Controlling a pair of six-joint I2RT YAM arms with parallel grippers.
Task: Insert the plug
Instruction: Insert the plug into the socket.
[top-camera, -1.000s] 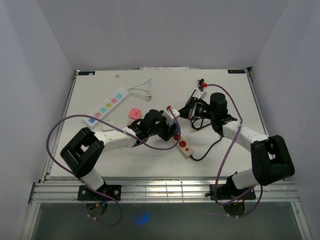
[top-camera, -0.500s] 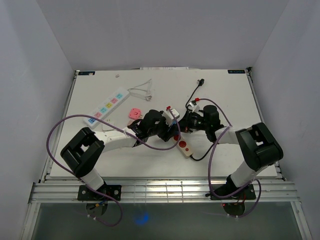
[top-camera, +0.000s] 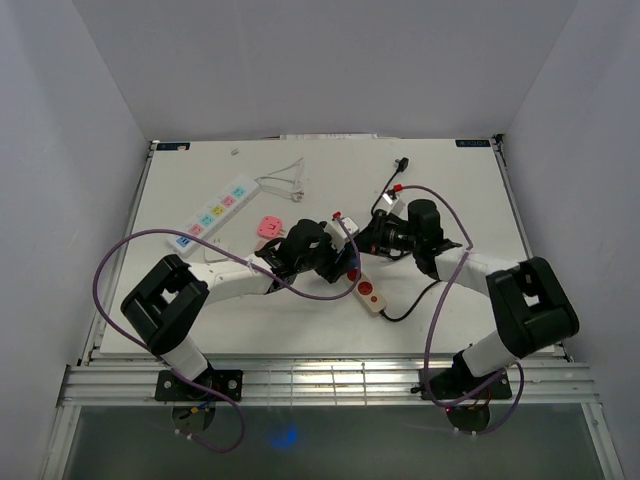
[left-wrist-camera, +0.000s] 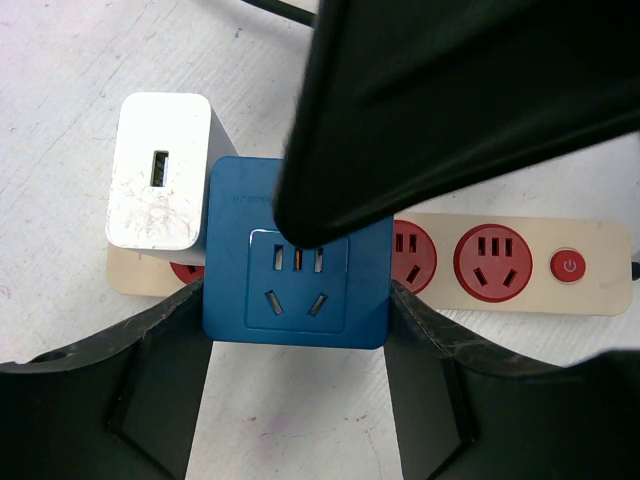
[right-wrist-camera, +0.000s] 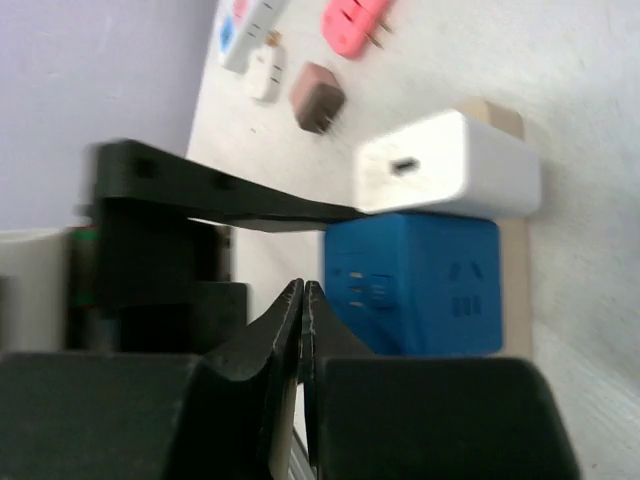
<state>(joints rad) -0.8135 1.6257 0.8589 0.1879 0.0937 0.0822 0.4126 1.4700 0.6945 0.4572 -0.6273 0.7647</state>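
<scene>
A white power strip (top-camera: 214, 213) with coloured sockets lay well to the left of the left gripper (top-camera: 348, 262), a pink plug (top-camera: 269, 227) nearer, a white cable (top-camera: 284, 180) beyond.

My left tool (left-wrist-camera: 297, 295) is black, and my right tool (right-wrist-camera: 302, 300) is black too. The cube adapter (left-wrist-camera: 297, 262) is plain blue. The charger (left-wrist-camera: 160, 172) is white with grey scuffs. The power strip (left-wrist-camera: 590, 268) is beige, with round red sockets and a red button. The small plug (top-camera: 269, 226) is pink, the little cube (right-wrist-camera: 317, 97) brown. The long strip (top-camera: 212, 215) is white with pink, greenish and blue patches. The surface (top-camera: 350, 165) is white, my cables (top-camera: 160, 233) purple
</scene>
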